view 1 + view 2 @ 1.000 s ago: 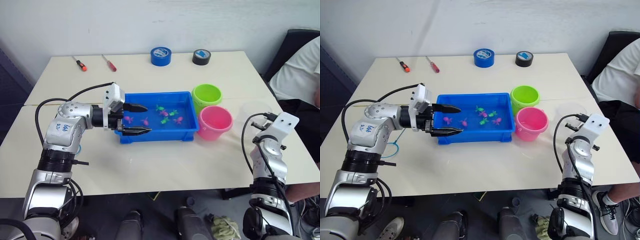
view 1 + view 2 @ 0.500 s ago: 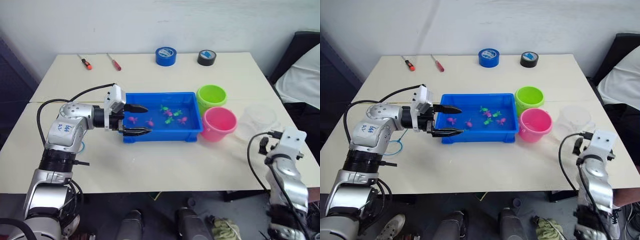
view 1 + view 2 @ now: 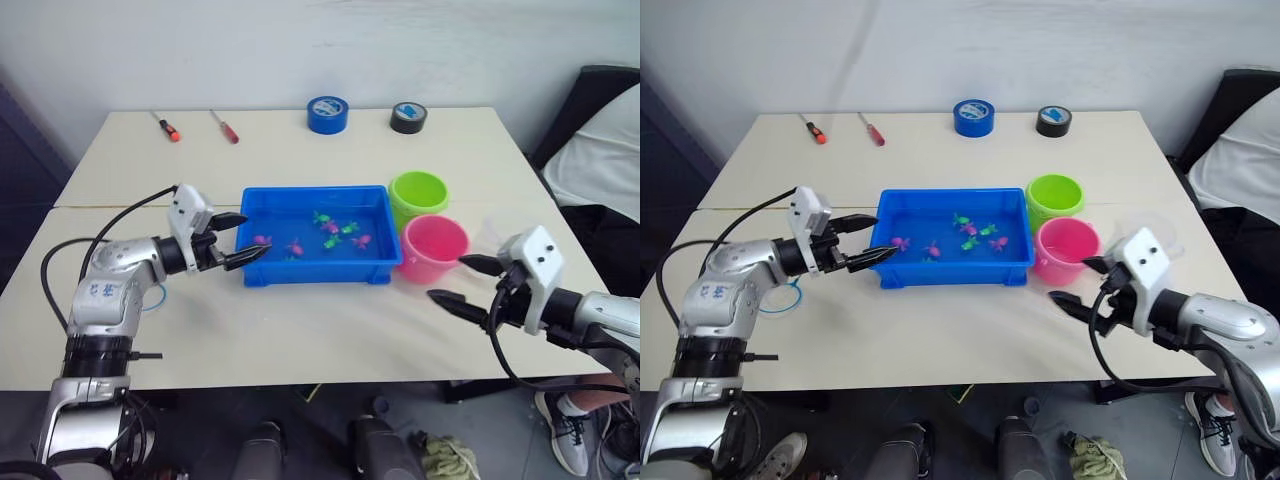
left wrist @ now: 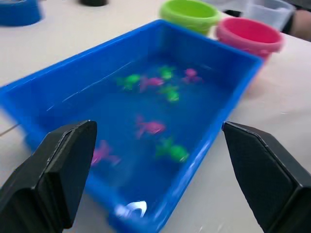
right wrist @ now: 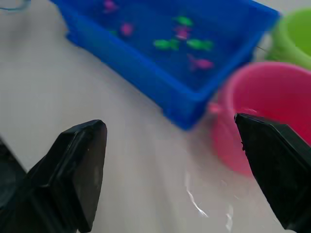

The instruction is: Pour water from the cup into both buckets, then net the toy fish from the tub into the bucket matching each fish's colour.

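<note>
The blue tub (image 3: 315, 274) sits mid-table with several pink and green toy fish (image 3: 327, 227) in water. To its right stand the lime green bucket (image 3: 418, 194) and, nearer me, the pink bucket (image 3: 434, 246). The clear cup (image 3: 1155, 220) stands right of the pink bucket, partly hidden behind my right wrist. My left gripper (image 3: 251, 236) is open and empty at the tub's left end. My right gripper (image 3: 448, 278) is open and empty just in front of the pink bucket. The net's light blue hoop (image 3: 780, 296) lies on the table under my left forearm.
Two screwdrivers (image 3: 161, 126) (image 3: 221, 126) lie at the far left of the table. A blue tape roll (image 3: 327, 113) and a black one (image 3: 405, 116) sit at the far edge. A person in white (image 3: 605, 150) sits at the right.
My right arm has swung in from the table's right edge toward the pink bucket, and its open fingers now show. My left gripper has drawn back from over the tub's left end.
</note>
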You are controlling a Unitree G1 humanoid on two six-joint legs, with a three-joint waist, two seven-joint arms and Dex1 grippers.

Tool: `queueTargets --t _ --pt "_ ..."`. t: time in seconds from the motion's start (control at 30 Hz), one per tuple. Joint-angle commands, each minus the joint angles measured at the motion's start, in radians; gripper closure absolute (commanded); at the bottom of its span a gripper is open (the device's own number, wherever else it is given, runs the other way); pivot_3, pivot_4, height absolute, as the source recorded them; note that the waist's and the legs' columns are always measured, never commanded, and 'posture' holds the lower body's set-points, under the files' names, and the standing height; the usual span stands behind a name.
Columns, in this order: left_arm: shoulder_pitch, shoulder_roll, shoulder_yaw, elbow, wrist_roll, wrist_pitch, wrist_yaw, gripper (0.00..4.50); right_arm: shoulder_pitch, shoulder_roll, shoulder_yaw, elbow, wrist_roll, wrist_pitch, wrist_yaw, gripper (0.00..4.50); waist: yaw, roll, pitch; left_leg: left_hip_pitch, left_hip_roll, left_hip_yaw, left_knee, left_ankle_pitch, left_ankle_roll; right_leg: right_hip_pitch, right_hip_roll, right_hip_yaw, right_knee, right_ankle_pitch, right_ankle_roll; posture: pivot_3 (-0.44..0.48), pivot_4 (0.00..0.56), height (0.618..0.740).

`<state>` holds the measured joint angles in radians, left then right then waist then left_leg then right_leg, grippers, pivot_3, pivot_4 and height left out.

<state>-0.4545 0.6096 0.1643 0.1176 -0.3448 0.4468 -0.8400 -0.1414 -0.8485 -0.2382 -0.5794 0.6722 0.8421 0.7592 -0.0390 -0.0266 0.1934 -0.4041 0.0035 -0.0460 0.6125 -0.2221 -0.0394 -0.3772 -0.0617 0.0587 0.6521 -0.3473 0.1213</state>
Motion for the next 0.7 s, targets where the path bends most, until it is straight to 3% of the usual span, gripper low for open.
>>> queueTargets --t 0.03,0.17,0.33,0.7 --pt "0.089 0.015 0.104 -0.080 -0.002 -0.016 0.089 0.00 -0.044 0.036 0.085 0.007 0.018 -0.059 0.064 0.05 0.010 -0.001 0.000 0.000 -0.001 0.000 0.000 0.000 0.000 0.000 -0.001 0.000 -0.001 0.000 0.000 0.000 0.150 0.734" --pt "0.189 0.032 0.152 -0.079 0.031 -0.065 0.153 0.00 -0.072 0.087 0.187 0.039 -0.047 -0.172 0.112 0.05 0.017 -0.002 0.000 -0.002 0.000 0.000 0.000 -0.003 0.002 0.001 -0.008 -0.001 -0.006 0.000 0.000 0.000 0.150 0.734" --pt "0.213 0.046 0.185 0.071 0.065 -0.167 0.190 0.00 -0.101 0.109 0.246 0.057 -0.077 -0.233 0.145 0.05 0.033 -0.002 0.000 -0.002 -0.004 0.000 0.000 -0.004 0.004 0.001 -0.014 -0.003 -0.009 0.000 0.000 0.000 0.150 0.734" --pt "-0.035 0.077 0.129 0.563 0.158 -0.396 0.198 0.00 -0.066 0.135 0.269 0.036 -0.108 -0.310 0.156 0.05 0.038 -0.002 0.000 -0.004 -0.006 0.000 -0.002 -0.006 0.007 0.001 -0.017 -0.004 -0.013 0.000 0.000 0.000 0.150 0.734"
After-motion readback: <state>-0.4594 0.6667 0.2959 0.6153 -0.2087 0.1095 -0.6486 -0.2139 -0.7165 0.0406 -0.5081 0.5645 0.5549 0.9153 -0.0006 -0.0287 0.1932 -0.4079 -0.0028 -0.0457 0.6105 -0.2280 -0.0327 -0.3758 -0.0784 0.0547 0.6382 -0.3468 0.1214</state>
